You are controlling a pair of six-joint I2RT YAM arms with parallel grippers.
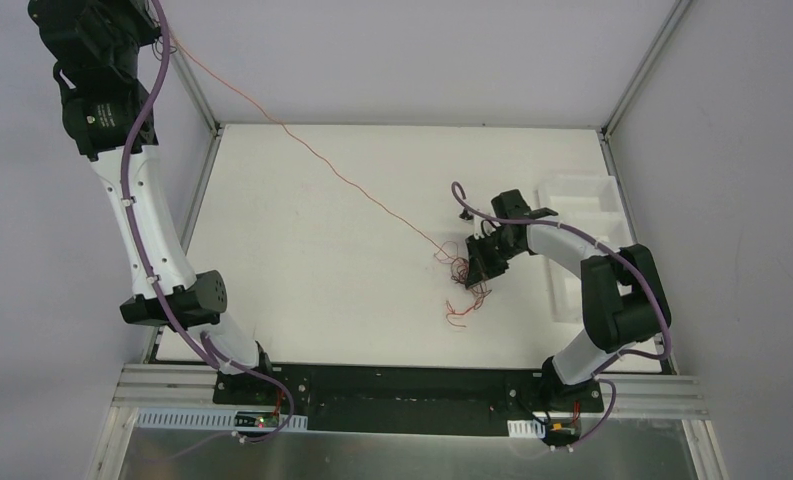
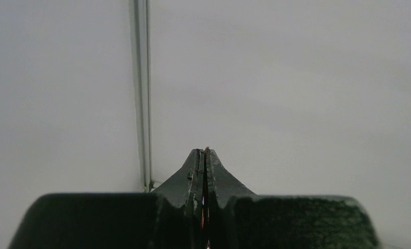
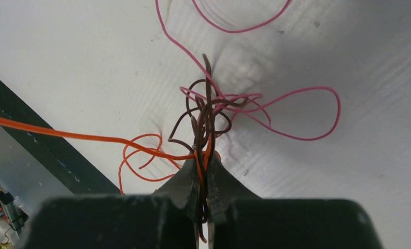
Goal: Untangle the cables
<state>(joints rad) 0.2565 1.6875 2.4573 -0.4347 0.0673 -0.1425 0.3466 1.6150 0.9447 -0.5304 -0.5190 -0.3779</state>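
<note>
Left claw [image 2: 206,158] pinches orange cable [image 1: 316,152], we hold it stretched. Right claw [image 3: 204,168] clamps knot [image 3: 208,119]. Other cables not yet freed.

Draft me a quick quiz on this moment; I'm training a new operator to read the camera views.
1. True or false: the left fingers are spread open.
2. Which colour of cable runs stretched from the left fingers across to the tangle? A. pink B. orange C. dark brown
3. What do the right fingers clamp?

Key
1. False. They are shut on the orange cable.
2. B.
3. The tangle, a knot of dark, pink and orange strands.
</note>
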